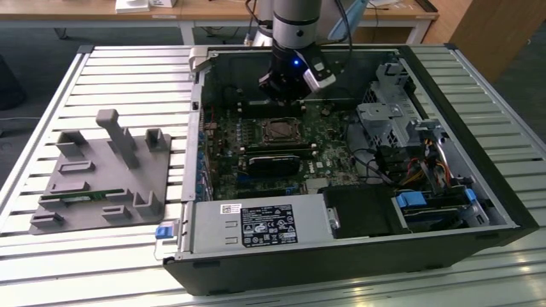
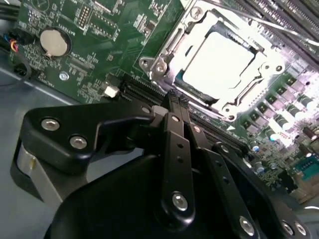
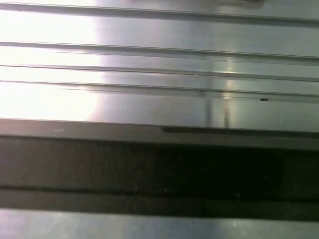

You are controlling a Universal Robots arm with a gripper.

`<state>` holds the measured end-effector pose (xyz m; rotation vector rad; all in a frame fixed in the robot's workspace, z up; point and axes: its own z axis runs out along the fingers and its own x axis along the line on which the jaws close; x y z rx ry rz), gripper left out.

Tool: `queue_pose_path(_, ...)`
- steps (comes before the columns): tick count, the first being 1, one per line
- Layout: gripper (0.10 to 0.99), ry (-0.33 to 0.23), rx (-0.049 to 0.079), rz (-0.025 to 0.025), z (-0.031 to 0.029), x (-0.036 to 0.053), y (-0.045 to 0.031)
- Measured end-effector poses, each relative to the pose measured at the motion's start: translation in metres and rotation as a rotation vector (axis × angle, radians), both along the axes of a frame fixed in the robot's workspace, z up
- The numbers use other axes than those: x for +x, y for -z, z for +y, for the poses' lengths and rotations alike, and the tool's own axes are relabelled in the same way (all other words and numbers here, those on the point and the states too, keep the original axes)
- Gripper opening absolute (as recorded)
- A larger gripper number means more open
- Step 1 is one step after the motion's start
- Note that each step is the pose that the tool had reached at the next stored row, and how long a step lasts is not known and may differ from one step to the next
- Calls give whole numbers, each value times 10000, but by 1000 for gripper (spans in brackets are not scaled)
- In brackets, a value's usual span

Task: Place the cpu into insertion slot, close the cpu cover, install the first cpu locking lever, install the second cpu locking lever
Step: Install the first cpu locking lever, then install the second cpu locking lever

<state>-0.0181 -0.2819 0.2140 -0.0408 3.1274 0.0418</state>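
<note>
Inside the open computer case point(image 1: 477, 192), the gripper point(image 2: 174, 102) hangs just beside the insertion slot point(image 1: 279, 131), on its far side in the exterior view. In the second wrist view its fingers point(image 2: 172, 130) lie pressed together, empty, tips close above the socket's near edge. The cpu point(image 2: 219, 62) sits in the socket, its pale metal top glaring under the light, and the cpu cover point(image 2: 164, 55) appears to lie down around it as a silver frame; whether the locking levers are latched cannot be told.

Handling, as judged: the chip is light, rigid and smooth-topped, and fragile on its underside, so only its outer edges would suit a hold. The cover is thin sheet metal, stiff yet springy on its hinge, best pushed at its free edge. Any lever would be a slim sprung wire, prone to slip off narrow fingertips.

Obstructions: long black expansion slots point(image 2: 134, 92) run directly beneath the fingertips. A coin cell battery point(image 2: 54, 42) sits well apart on the green motherboard point(image 2: 89, 59). Rows of small capacitors point(image 2: 284, 122) crowd the socket's other side. In the exterior view a drive cage point(image 1: 388, 118) and loose cables point(image 1: 401, 169) stand towards the exterior view's right, clear of the socket.
</note>
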Motion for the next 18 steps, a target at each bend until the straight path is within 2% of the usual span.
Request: queue_pose_path(18,110,1,0,0,-45,15,0)
